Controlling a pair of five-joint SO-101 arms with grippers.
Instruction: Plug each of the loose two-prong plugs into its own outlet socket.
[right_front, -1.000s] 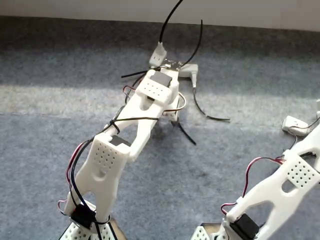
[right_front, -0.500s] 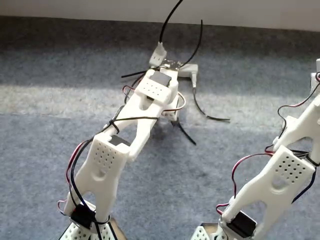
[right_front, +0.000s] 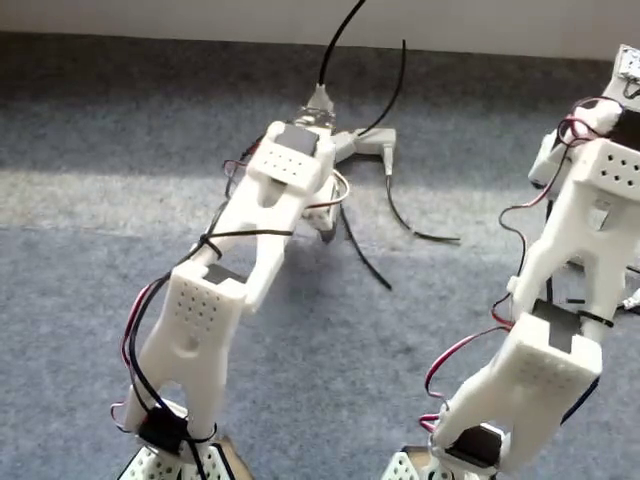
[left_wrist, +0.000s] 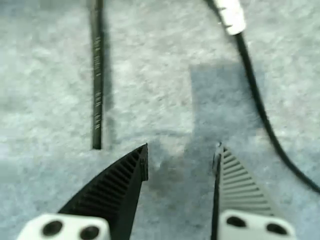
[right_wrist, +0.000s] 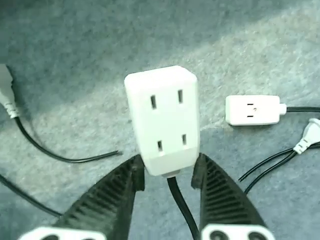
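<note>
Outlets, high view: two lie at the far middle of the table (right_front: 100, 150). These are the far outlet (right_front: 318, 98) and, just right of it, the side outlet (right_front: 385, 143). Each trails a black cord, and the side one has a plug in it.
Left arm (right_front: 270, 230), high view: stretched out over that pair, its wrist just near of them.
Right arm (right_front: 570, 250), high view: raised at the right edge. The white piece at its tip is probably the outlet, but it is partly hidden there.
Left wrist view: the left end effector (left_wrist: 181, 155) is spread wide with only table between its tips. A white plug (left_wrist: 231, 15) on a black cord lies beyond them, and a black cable end (left_wrist: 96, 75) lies well apart.
Right wrist view: the right end effector (right_wrist: 167, 162) pinches the cord end of the outlet block (right_wrist: 162, 115), whose slots are all empty. On the table past it lie a single outlet (right_wrist: 252, 110), also empty, a loose plug (right_wrist: 306, 136) near that, and an edge plug (right_wrist: 4, 90) well apart.
Progress: at least one plug is seated. The block is in hand, but the loose plug is still to be picked up and inserted, so the task looks partly done.
</note>
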